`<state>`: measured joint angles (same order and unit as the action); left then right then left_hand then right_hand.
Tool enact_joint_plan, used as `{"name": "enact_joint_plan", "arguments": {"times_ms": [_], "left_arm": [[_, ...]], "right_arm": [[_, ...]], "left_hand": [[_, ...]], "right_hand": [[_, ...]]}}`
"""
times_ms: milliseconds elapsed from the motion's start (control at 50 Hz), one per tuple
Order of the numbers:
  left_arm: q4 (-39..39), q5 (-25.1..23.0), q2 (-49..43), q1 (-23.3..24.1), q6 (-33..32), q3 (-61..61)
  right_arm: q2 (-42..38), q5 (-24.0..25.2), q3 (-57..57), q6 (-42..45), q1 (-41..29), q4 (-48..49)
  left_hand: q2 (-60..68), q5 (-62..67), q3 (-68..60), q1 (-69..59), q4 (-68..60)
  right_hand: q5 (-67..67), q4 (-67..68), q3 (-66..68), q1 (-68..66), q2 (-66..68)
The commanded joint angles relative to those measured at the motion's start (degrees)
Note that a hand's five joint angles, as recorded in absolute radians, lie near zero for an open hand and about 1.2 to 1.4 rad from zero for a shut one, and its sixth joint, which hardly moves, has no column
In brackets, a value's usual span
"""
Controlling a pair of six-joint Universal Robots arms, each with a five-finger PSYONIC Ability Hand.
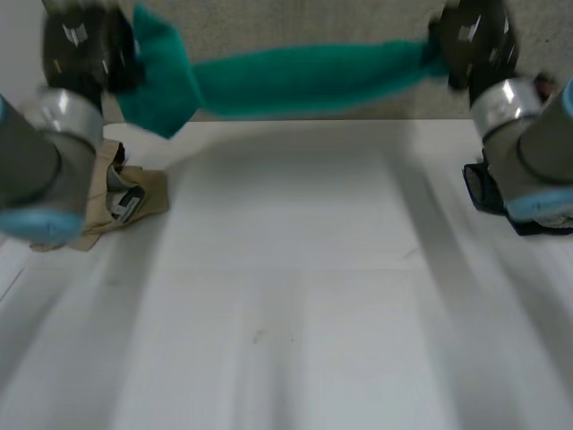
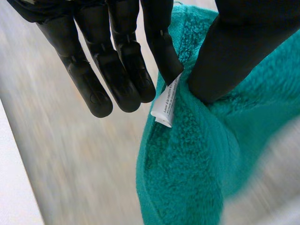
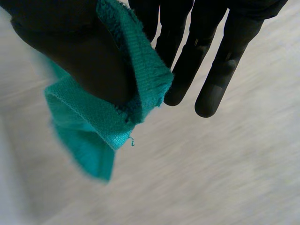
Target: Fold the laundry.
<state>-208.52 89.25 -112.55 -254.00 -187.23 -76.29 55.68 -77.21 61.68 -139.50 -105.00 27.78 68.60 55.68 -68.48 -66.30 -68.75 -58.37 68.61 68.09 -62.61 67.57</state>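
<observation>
noted teal towel [image 1: 304, 81] strung aloft near far edge of desk [image 1: 295, 269] — long axis side to side; left hand [image 1: 85, 45] pinched on one end, right hand [image 1: 470, 40] clamped on other, neither nearer.

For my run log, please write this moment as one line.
left hand: pinching teal towel end | right hand: pinching other end | teal towel: stretched between hands | beige cloth: crumpled on white table

The beige cloth [image 1: 154, 185] lies half hidden behind the left arm [image 1: 40, 157].
</observation>
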Motion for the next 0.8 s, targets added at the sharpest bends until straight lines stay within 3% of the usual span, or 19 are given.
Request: {"name": "enact_joint_plan", "arguments": {"times_ms": [20, 200, 400, 480, 660, 800], "left_arm": [[-0.3, 1.6, -2.0, 1.9, -1.7, -17.5], [5.3, 1.3, -1.0, 1.8, -5.1, -26.2], [18.3, -0.9, 7.9, 1.1, -15.2, -25.9], [20.4, -4.1, 8.7, 1.3, -21.0, -24.6], [23.9, -12.0, 6.1, 3.3, -32.5, -20.8], [33.9, -15.4, 2.9, 3.2, -43.1, -17.5]], "right_arm": [[-5.0, 1.8, 9.8, 3.9, -0.6, -14.6], [-6.8, 0.5, 15.8, 4.3, -0.9, -19.7], [-1.5, 0.0, 21.5, 1.6, -0.9, -19.5], [-0.4, 0.0, 23.1, 1.7, -1.1, -18.6], [-0.3, -0.1, 23.8, 1.6, -0.9, -18.1], [-0.2, 0.1, 24.3, 1.7, -0.5, -18.0]], "left_hand": [[11.4, 14.3, -11.5, -13.7, -11.2], [11.4, 14.3, -11.5, -13.7, -11.2], [-37.8, -34.9, 37.7, 35.5, 37.9], [-48.6, -45.7, 48.5, 46.3, 48.8], [-55.2, -52.3, 55.1, 52.9, 55.3], [-51.7, -48.7, 51.5, 49.4, 51.8]], "right_hand": [[-11.6, 11.4, 11.9, -17.4, 12.4], [-11.6, 11.4, 11.9, -17.4, 12.4], [-11.6, 11.4, 11.9, -17.4, 12.4], [-11.6, 11.4, 11.9, -17.4, 12.4], [-10.4, 10.2, 10.7, -16.2, 11.2], [-10.4, 10.2, 10.7, -16.2, 11.2]]}}
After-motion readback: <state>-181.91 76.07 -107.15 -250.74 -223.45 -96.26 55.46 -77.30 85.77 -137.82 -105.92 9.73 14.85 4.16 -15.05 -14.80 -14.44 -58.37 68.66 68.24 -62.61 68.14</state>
